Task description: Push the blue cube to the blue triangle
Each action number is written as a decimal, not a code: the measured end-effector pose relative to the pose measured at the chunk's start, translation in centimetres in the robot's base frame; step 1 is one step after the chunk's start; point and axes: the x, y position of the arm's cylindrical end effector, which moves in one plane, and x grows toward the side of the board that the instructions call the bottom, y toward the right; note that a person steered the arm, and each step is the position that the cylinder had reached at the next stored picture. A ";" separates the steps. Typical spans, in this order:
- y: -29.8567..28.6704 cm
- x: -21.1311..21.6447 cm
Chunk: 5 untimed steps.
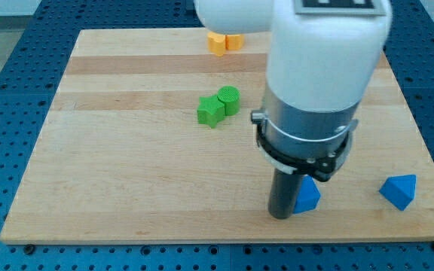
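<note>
The robot arm [319, 60] is big, round and white, smooth and a bit shiny. At the very top of it sits a white patch with black marks, cut off by the view's top edge. Lower down, the white part ends and a silver-grey metal ring goes around it. Under that is a thin black band with a small black clip. A short, dark, round rod sticks out below, ending in my tip [280, 216].
</note>
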 end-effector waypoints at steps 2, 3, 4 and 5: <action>3.0 -2.5; 3.2 -3.8; 3.5 -5.4; 4.8 -5.9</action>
